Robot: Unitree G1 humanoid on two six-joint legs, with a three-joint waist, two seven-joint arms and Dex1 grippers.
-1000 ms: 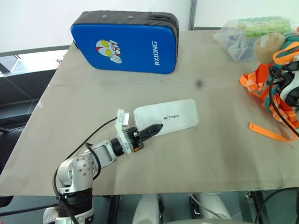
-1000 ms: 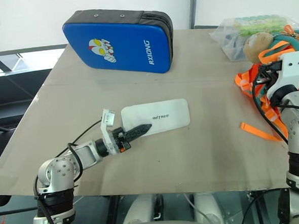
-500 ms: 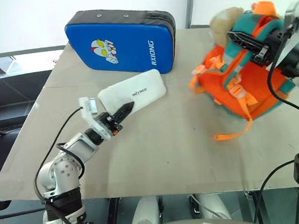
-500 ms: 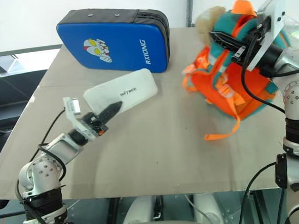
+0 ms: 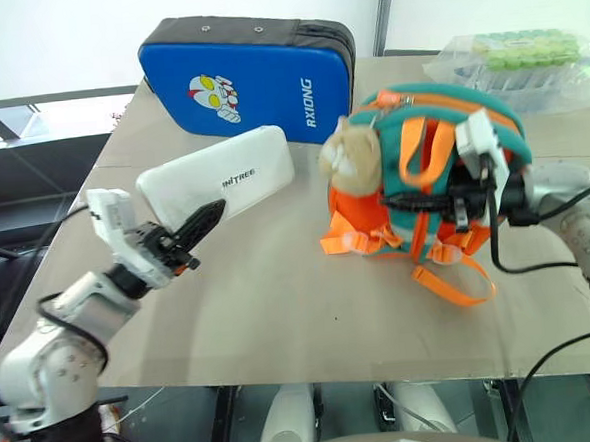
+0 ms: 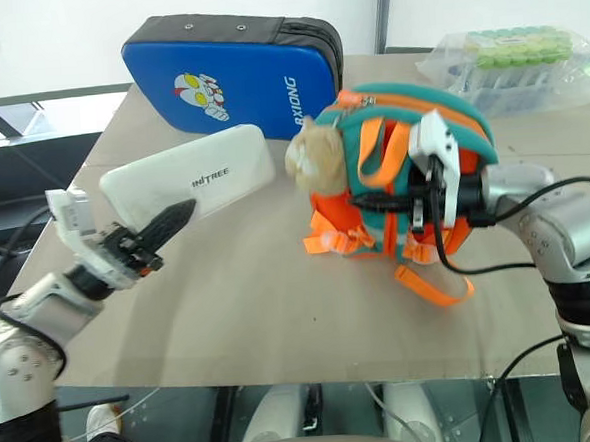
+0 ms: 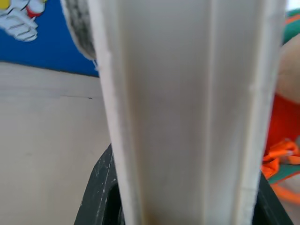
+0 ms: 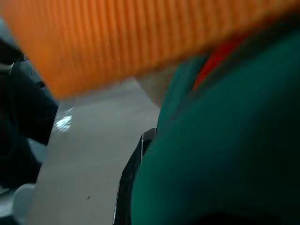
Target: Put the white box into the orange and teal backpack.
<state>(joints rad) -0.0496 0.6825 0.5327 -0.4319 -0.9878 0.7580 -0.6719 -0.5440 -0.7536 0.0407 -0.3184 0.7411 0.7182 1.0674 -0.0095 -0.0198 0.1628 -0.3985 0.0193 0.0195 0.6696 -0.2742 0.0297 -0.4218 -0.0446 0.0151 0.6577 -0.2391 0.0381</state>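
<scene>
I've lifted the white box (image 5: 217, 177) off the tabletop (image 5: 281, 312) toward its left edge, and swung the orange and teal backpack (image 5: 422, 173) from the right edge to mid-tabletop.

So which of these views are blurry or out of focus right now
Right wrist view: an orange strap and the teal backpack smear softly, too close. Left wrist view: the white box is soft. Head views: mostly sharp, slight softness on the plush toy.

"UNITREE" on white box (image 5: 217, 176), "RXIONG" on blue case (image 5: 246, 74)
</scene>
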